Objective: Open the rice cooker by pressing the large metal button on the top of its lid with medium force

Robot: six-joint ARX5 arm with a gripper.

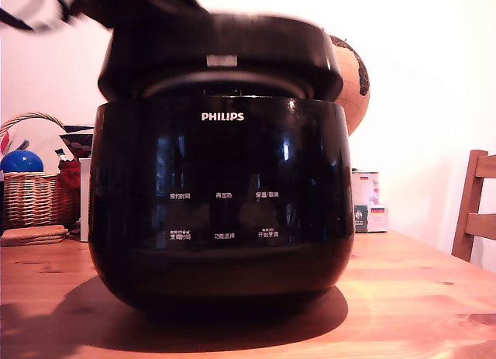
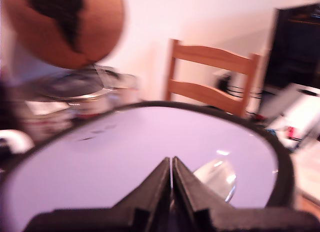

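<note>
The wooden counter [image 1: 418, 297] spans the near ground of the exterior view. The rice cooker [image 1: 221, 212], glossy black with a white PHILIPS logo and two rows of small white labels on its front, stands at the counter's middle and fills most of that view. Its lid [image 1: 225, 53] sits slightly raised above the body, with a narrow gap and a pale rim showing beneath its front edge, and it is blurred. In the wrist view the lid's [image 2: 125, 152] top reflects pale light inside a dark rim, and the metal button [image 2: 217, 177] shines just beside the hand's fingertips.

A tan globe [image 1: 353, 84] stands behind the cooker toward the exterior view's right, partly hidden by the lid. A wooden chair [image 1: 474, 208] stands at the far right edge of that view. A wicker basket [image 1: 31, 192] sits on the counter at the exterior view's left, with a blue ball [image 1: 21, 161] in it.

The hand [image 2: 171, 164] hovers low over the lid, its two dark fingers pressed together with nothing between them. A small tin [image 1: 368, 200] stands behind the cooker at the exterior view's right. Flat cork coasters [image 1: 35, 235] lie in front of the basket.
</note>
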